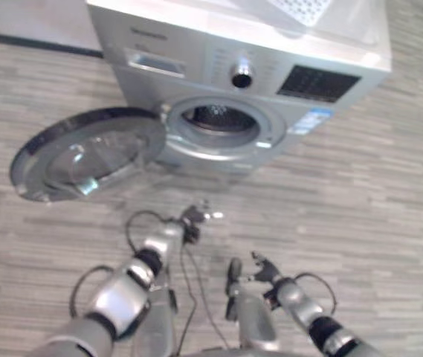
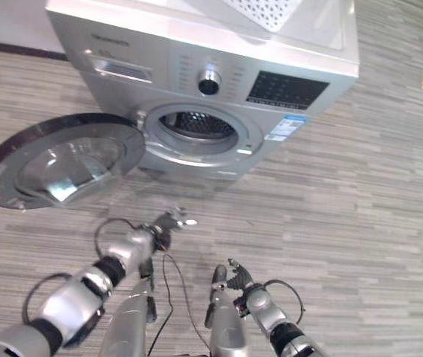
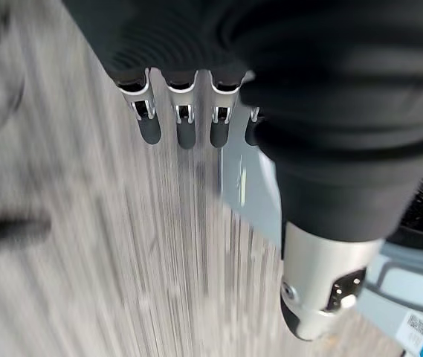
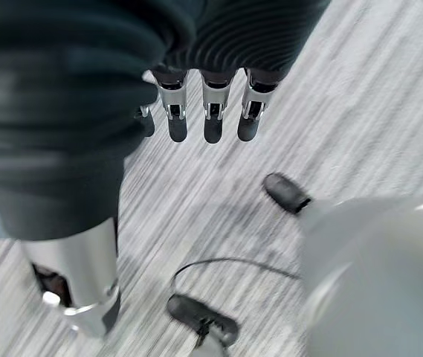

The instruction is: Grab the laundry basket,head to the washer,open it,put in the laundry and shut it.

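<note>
A silver front-loading washer point(image 1: 256, 67) stands on a grey striped floor point(image 1: 389, 223), its round door point(image 1: 85, 152) swung wide open to the robot's left and its drum opening point(image 1: 218, 123) exposed. The door hangs from a hinge on the left edge of the opening, glass bowl facing up toward the camera. A control knob point(image 1: 241, 75) sits on the front panel, with a dark display point(image 1: 317, 82) to its right and a detergent drawer point(image 1: 154, 62) to its left. On top of the washer rests a white perforated object point(image 2: 267, 11) — cut off by the frame, so what it is cannot be told.

The left hand point(image 1: 196, 216) reaches forward, well above the floor, near the washer but apart from it. In the left wrist view its fingers point(image 3: 186, 130) point straight out and relaxed, gripping nothing, with the washer's lower front just past them. The right hand point(image 1: 262, 268) hangs nearer the robot, also over bare floor — its fingers point(image 4: 212, 126) likewise straight and loose, empty.
</note>
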Motion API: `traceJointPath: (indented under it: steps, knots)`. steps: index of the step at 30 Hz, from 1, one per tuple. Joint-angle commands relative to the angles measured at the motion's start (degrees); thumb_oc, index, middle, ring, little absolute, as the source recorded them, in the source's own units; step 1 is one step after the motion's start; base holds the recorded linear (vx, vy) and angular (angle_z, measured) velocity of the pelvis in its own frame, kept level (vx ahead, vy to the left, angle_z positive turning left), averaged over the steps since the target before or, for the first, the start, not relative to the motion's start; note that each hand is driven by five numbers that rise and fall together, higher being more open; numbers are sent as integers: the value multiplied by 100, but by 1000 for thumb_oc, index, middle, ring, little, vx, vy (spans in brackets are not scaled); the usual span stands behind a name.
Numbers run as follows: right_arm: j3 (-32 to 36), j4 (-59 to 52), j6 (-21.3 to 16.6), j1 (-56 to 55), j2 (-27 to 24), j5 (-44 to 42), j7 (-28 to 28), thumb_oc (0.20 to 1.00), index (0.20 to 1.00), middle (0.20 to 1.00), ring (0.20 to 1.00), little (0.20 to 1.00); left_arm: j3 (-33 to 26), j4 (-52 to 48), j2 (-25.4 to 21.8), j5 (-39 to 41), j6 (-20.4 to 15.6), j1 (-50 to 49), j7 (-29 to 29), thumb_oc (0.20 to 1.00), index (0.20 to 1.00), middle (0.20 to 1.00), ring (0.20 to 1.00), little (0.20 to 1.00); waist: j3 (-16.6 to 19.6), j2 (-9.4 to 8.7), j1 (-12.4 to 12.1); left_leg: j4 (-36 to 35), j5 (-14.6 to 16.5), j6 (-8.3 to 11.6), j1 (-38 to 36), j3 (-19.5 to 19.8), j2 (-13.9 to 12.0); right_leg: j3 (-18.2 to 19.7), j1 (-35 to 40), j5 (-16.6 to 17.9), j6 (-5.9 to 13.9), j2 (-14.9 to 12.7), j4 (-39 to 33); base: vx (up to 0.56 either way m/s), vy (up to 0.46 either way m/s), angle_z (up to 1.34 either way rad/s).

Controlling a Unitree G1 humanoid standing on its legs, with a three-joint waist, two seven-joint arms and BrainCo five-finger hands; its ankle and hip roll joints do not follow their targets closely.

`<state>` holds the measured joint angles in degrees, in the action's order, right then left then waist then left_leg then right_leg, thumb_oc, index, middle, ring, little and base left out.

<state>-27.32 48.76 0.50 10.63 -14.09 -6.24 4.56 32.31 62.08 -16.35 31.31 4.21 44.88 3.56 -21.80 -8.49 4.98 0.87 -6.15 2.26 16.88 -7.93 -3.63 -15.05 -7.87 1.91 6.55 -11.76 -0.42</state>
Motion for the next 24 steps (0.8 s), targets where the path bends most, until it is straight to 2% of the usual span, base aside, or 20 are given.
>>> traceJointPath:
  steps: [1,7,13,16,18,24]
  knots:
    - [160,-97,-110,-39,-318,-140,-71,1000,1000,1000,1000,1000,-204,334,-47,-438,-212,732,-37,1000,1000,1000,1000,1000,-160,259,-140,-157,408,116,-464,-93,-345,28,-383,-343,193,-268,746,0,0,0]
    - [156,-224,-215,-129,-399,-101,-241,1000,1000,1000,1000,1000,-265,710,-610,-1264,-249,1210,6,1000,1000,1000,1000,1000,-209,286,-183,-106,392,132,-463,-37,-363,3,-286,-308,185,-236,656,-1,-1,1]
    - [146,-292,-229,-144,-411,-56,-286,1000,1000,1000,1000,1000,-239,495,-867,-1400,-291,1212,-30,1000,1000,1000,1000,1000,-234,375,-253,-52,404,138,-437,23,-356,-41,-217,-321,177,-245,640,-4,0,4]
    - [164,-315,-218,-169,-417,-22,-307,1000,1000,1000,1000,1000,-208,216,-952,-1342,-341,1132,-44,1000,1000,1000,1000,1000,-222,407,-273,-27,424,140,-433,34,-349,-54,-186,-314,181,-262,630,-3,11,11]
    - [222,-342,-186,-196,-443,-21,-307,1000,1000,1000,1000,1000,-141,-419,-1069,-1083,-384,933,-50,1000,1000,1000,1000,1000,-204,438,-305,10,453,134,-421,23,-346,-64,-174,-313,181,-279,632,0,15,8]
    - [381,-386,-108,-263,-485,28,-308,1000,1000,1000,1000,1000,7,-1357,-1310,-852,-390,554,-21,1000,1000,1000,1000,1000,-129,434,-339,232,585,121,-377,29,-355,-52,-127,-310,182,-297,663,2,7,2]
